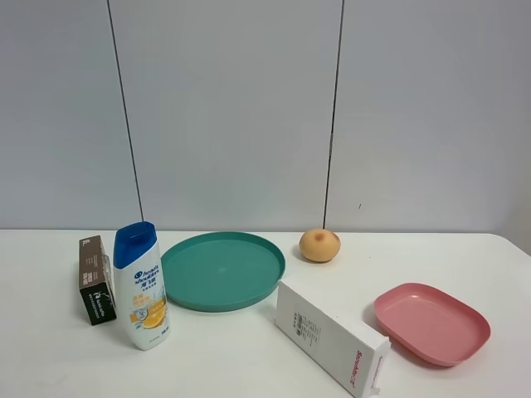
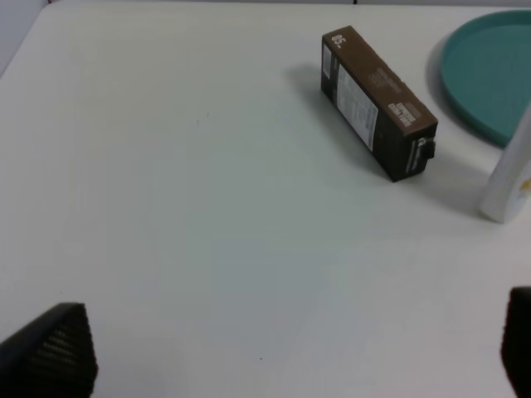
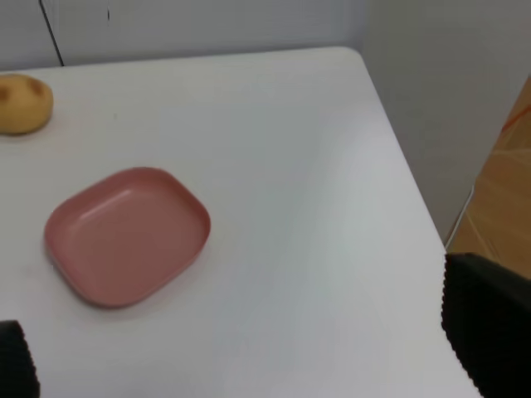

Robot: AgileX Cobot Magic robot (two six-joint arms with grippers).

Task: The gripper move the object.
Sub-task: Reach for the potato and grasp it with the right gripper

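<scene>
The orange-tan round fruit (image 1: pixel 319 245) sits on the white table just right of the teal round plate (image 1: pixel 221 269). It also shows at the edge of the right wrist view (image 3: pixel 23 102). Neither arm shows in the exterior high view. The left gripper (image 2: pixel 286 352) is open and empty over bare table, with only its dark fingertips (image 2: pixel 54 356) at the frame edges. The right gripper (image 3: pixel 249 365) is open and empty above the table near the pink plate (image 3: pixel 124 235), far from the fruit.
A brown box (image 1: pixel 96 279) and a white shampoo bottle with a blue cap (image 1: pixel 141 284) stand at the left. A white carton (image 1: pixel 330 333) lies in front of the fruit. The pink plate (image 1: pixel 431 322) is at the right. The table's right edge (image 3: pixel 406 174) drops to the floor.
</scene>
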